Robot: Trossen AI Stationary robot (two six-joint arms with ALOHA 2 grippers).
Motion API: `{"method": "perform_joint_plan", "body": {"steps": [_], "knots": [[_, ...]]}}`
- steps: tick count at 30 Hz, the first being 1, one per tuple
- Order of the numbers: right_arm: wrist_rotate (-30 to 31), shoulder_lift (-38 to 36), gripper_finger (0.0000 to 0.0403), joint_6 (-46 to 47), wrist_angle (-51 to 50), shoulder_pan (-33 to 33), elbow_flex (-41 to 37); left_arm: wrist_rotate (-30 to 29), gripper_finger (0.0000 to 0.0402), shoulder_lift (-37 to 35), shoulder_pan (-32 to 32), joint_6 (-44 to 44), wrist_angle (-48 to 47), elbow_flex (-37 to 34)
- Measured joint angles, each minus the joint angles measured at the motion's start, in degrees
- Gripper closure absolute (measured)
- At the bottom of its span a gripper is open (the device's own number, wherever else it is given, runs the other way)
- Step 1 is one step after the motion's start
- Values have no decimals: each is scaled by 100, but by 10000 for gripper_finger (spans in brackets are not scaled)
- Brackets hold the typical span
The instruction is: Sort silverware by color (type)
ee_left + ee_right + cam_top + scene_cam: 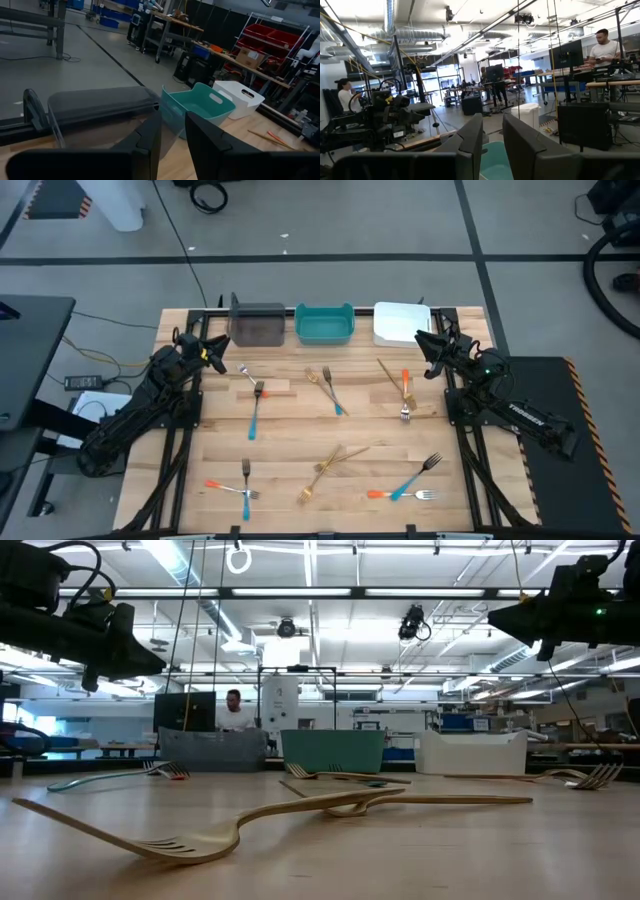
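Here the left gripper point(218, 360) hangs above the table's left rear corner, its fingers point(150, 137) parted by a narrow gap and holding nothing; just beyond it stands the grey bin point(257, 323). The right gripper point(424, 346) hangs above the right rear corner, likewise narrowly parted and empty, just beside the white bin point(401, 321). Between the two bins sits the teal bin point(324, 323); all three line the far edge of the wooden table point(300, 435).

The silverware lies scattered on the tabletop, none of it in a bin:
- a blue-handled fork point(256, 411) near the left gripper, with an orange-handled fork point(248, 374) just behind it
- a gold fork point(316, 377) and a blue-handled fork point(331, 393) crossing at centre rear
- a gold fork point(390, 378) and an orange-handled fork point(405, 394) crossing near the right gripper
- two gold forks point(330, 465) crossing at centre front
- an orange-handled fork point(229, 487) and a blue-handled fork point(245, 485) crossing at front left
- a blue-handled fork point(416, 477) and an orange-handled fork point(398, 495) touching at front right

In the room beyond, a person point(236, 711) stands behind the grey bin
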Motion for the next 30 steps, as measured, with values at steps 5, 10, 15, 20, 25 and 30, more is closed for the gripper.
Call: {"method": "perform_joint_plan", "body": {"steps": [5, 10, 15, 20, 25, 30], "knots": [[-2, 0, 320, 0, 0, -1, 0, 0, 306, 0, 0, -98, 114, 0], [-1, 0, 320, 51, 3, 0, 0, 0, 306, 0, -2, -682, 113, 0], [452, 0, 320, 772, 109, 0, 0, 0, 306, 0, -2, -812, 129, 0], [1326, 0, 320, 1685, 599, 0, 0, 2, 306, 0, -2, -1457, 130, 0], [1462, 0, 320, 1784, 1036, 0, 0, 9, 306, 0, -2, -1659, 134, 0], [1480, 0, 320, 1909, 1012, 0, -2, 3, 306, 0, -2, -1652, 134, 0]]}}
